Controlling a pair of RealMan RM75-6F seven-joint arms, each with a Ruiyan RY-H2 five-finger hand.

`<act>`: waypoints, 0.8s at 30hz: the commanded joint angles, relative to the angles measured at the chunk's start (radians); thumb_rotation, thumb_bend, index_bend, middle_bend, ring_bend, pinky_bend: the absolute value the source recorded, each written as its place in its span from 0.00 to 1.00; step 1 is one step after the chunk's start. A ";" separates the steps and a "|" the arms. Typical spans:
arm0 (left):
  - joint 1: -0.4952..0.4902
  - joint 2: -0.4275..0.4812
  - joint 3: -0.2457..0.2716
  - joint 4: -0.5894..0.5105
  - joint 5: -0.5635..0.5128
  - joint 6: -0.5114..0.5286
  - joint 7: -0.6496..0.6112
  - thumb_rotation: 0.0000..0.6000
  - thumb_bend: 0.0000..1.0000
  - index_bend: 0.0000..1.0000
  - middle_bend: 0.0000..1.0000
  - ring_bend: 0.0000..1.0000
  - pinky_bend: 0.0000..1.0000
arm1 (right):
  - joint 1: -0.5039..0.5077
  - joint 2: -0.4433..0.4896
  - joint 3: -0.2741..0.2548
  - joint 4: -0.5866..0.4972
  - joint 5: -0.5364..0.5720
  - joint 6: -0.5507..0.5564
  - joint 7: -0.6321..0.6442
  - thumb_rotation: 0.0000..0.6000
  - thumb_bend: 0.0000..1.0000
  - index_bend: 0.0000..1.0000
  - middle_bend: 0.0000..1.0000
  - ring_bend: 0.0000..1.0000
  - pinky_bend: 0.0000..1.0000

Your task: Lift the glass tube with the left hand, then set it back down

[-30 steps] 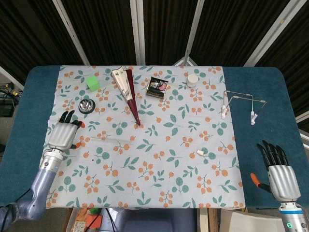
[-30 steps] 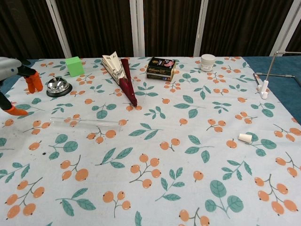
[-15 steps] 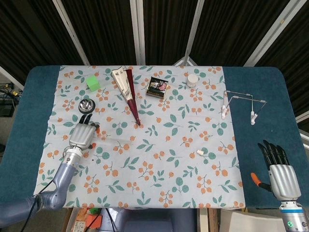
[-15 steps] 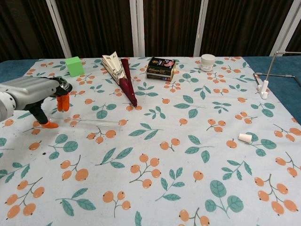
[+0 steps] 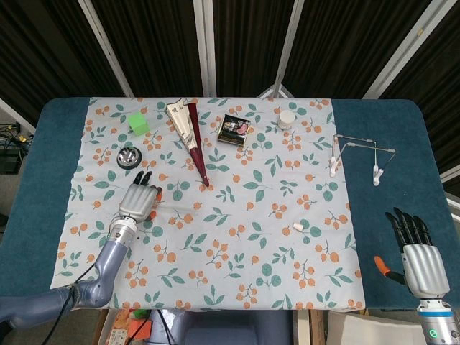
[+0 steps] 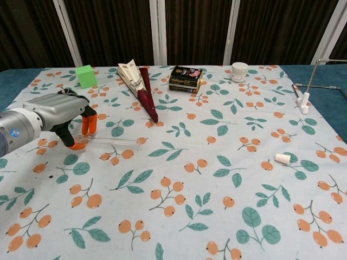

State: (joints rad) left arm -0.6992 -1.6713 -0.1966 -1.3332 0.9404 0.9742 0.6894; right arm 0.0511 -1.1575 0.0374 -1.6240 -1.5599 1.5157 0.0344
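The glass tube (image 6: 116,142) lies flat on the flowered cloth at centre left, faint in the head view (image 5: 171,209). My left hand (image 6: 60,115) hovers over its left end, fingers spread, orange fingertips (image 6: 89,125) just behind the tube and the thumb tip down at the cloth in front of it. From above, the left hand (image 5: 139,201) covers that end. Nothing shows as gripped. My right hand (image 5: 420,260) is held up at the front right, off the cloth, fingers straight and apart, holding nothing.
Along the back are a green cube (image 5: 138,123), a metal bell (image 5: 129,156), a dark red folded fan (image 5: 192,140), a black box (image 5: 235,129) and a white jar (image 5: 287,118). A wire rack (image 5: 356,154) stands at right; a small white stopper (image 5: 297,227) lies mid-right.
My left hand has travelled right from the cloth's left edge to the left end of the tube. The tube and the right hand have not moved.
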 commanded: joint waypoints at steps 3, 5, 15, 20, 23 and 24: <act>-0.011 -0.008 0.000 0.010 -0.008 0.001 0.000 1.00 0.38 0.51 0.53 0.09 0.00 | 0.000 -0.001 0.002 0.001 0.001 0.001 0.001 1.00 0.31 0.00 0.00 0.00 0.00; -0.014 -0.010 0.002 0.015 -0.012 0.003 -0.001 1.00 0.38 0.52 0.54 0.09 0.00 | -0.001 -0.002 0.002 0.001 0.002 0.002 0.002 1.00 0.31 0.00 0.00 0.00 0.00; -0.026 -0.002 0.012 0.024 -0.039 0.001 0.012 1.00 0.38 0.52 0.53 0.09 0.00 | -0.001 -0.004 0.002 -0.002 0.002 0.003 0.003 1.00 0.31 0.00 0.00 0.00 0.00; -0.030 -0.006 0.019 0.027 -0.048 -0.001 0.015 1.00 0.38 0.50 0.52 0.09 0.00 | -0.001 -0.005 0.002 -0.003 0.000 0.004 0.006 1.00 0.31 0.00 0.00 0.00 0.00; -0.032 -0.010 0.022 0.029 -0.051 0.001 0.014 1.00 0.38 0.50 0.52 0.09 0.00 | -0.001 -0.006 0.002 -0.003 -0.002 0.006 0.006 1.00 0.31 0.00 0.00 0.00 0.00; -0.033 -0.011 0.024 0.029 -0.053 0.001 0.015 1.00 0.39 0.50 0.52 0.09 0.00 | -0.002 -0.007 0.001 -0.004 -0.002 0.006 0.006 1.00 0.31 0.00 0.00 0.00 0.00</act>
State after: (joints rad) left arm -0.7320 -1.6817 -0.1735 -1.3042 0.8877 0.9754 0.7042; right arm 0.0495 -1.1640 0.0389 -1.6278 -1.5615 1.5217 0.0409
